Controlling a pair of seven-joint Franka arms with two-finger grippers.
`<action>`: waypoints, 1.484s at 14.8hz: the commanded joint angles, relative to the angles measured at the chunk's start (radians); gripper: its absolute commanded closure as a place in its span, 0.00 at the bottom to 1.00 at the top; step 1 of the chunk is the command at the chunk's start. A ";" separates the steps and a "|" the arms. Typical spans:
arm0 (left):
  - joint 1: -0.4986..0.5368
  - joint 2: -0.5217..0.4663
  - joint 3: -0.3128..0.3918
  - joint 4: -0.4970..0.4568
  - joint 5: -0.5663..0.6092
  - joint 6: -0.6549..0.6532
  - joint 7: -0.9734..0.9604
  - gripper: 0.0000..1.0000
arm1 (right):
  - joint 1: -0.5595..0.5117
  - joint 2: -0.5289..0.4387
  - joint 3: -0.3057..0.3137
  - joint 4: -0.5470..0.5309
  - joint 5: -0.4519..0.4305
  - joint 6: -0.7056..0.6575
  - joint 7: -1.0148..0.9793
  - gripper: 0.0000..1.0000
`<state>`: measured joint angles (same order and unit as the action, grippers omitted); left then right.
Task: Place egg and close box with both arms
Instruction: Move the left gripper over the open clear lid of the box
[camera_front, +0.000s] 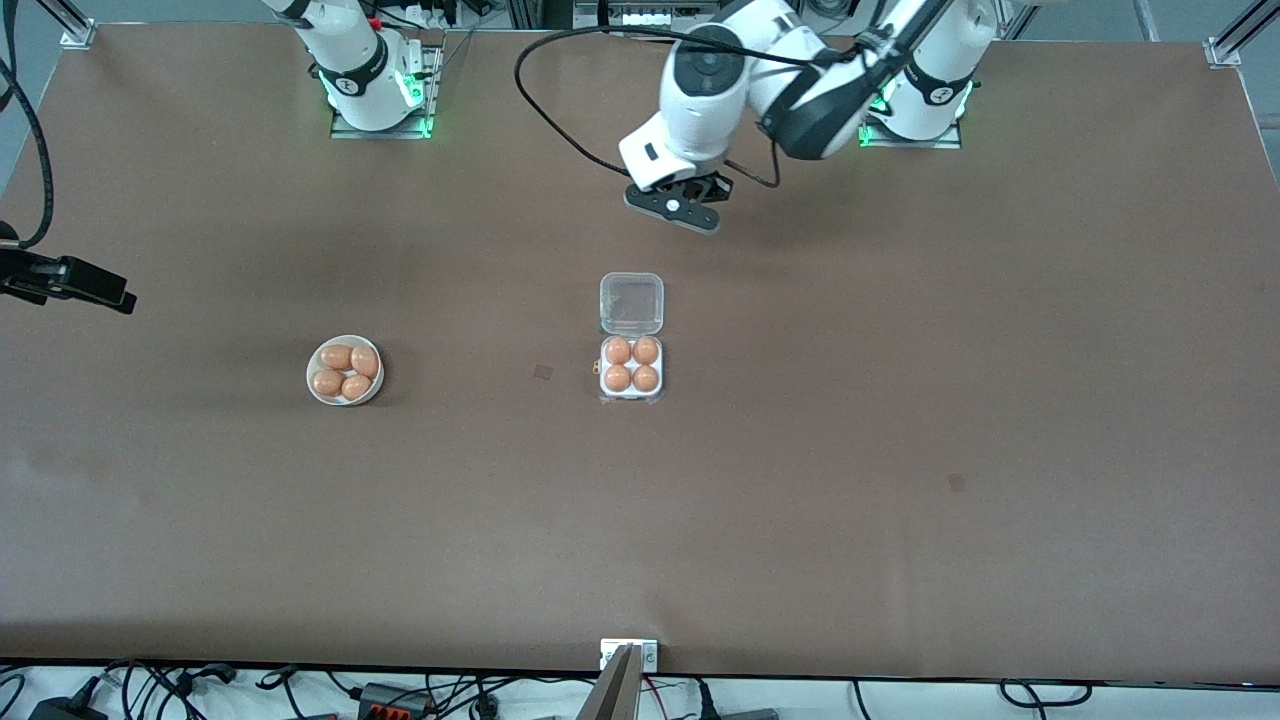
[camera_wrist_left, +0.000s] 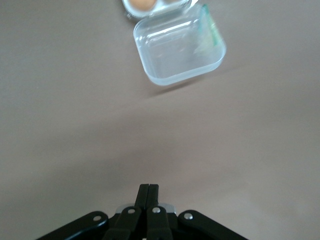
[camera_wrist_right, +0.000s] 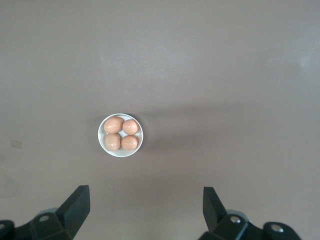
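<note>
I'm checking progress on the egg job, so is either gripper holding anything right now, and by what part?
Nothing is held. The left gripper is shut on nothing, over bare table near the box's open lid. The right gripper is open above the bowl.

The table (camera_front: 900, 400) is a flat matt brown with two small darker patches. On it the box (camera_front: 631, 380) has a whitish base holding four light orange-brown eggs (camera_front: 631, 364), and its lid (camera_front: 631, 303), just beside the base, is clear plastic through which the brown shows. Toward the right arm's end from the box, a round white bowl (camera_front: 312, 385) holds four more eggs of that orange-brown. Both arms are white with dark grey joints; the left gripper (camera_wrist_left: 148, 192) and right gripper (camera_wrist_right: 147, 200) are black.
</note>
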<state>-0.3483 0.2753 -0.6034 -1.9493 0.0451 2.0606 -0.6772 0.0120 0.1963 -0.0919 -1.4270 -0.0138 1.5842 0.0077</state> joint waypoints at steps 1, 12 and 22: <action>-0.072 0.103 -0.001 0.010 0.165 0.091 -0.192 0.99 | 0.016 -0.102 -0.019 -0.160 -0.001 0.091 0.003 0.00; -0.127 0.410 0.004 0.150 0.637 0.262 -0.533 0.99 | 0.046 -0.235 -0.017 -0.337 -0.005 0.172 0.005 0.00; -0.068 0.446 0.030 0.282 0.826 0.262 -0.524 0.98 | 0.052 -0.222 -0.016 -0.311 -0.006 0.171 0.008 0.00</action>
<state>-0.4435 0.7044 -0.5768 -1.7277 0.8334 2.3250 -1.2098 0.0483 -0.0273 -0.1003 -1.7505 -0.0147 1.7568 0.0077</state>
